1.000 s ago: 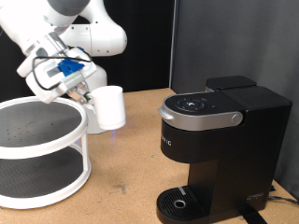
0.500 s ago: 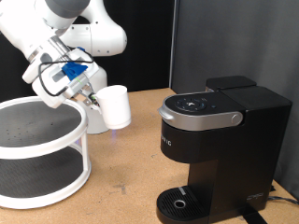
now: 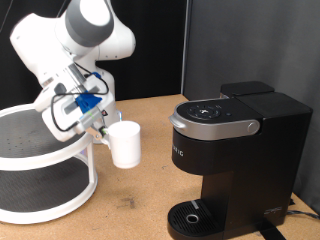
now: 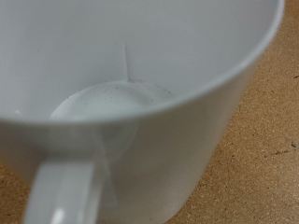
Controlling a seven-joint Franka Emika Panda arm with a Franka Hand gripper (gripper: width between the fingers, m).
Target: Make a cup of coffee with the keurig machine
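1. The gripper [image 3: 101,131] hangs at the left-centre of the exterior view, just past the rim of the white two-tier rack [image 3: 60,125], with blue parts and cables on the wrist above it
2. Its fingers are closed on the handle side of the cup [image 3: 126,144], which is held upright in the air, its open mouth facing up and its base clear of the wooden tabletop [image 3: 135,190]
3. The wrist view looks straight down into the cup [image 4: 131,84]: a white inner wall, a round speckled bottom, the handle [image 4: 61,191] running out of frame, and bare brown table beyond the rim; the fingers themselves do not show there
4. The keurig machine [image 3: 235,150] stands on the exterior view's right, black, with its grey-silver band across the head and its lid down
5. Its round drip tray [image 3: 190,215] sits low at the front, under the overhanging head
6. Between the cup's right edge and the machine's left face lies a strip of open tabletop; the cup is near the machine but apart from it, and higher than the drip tray
7. The cup's left side is just beside the rack's upper rim; they do not touch
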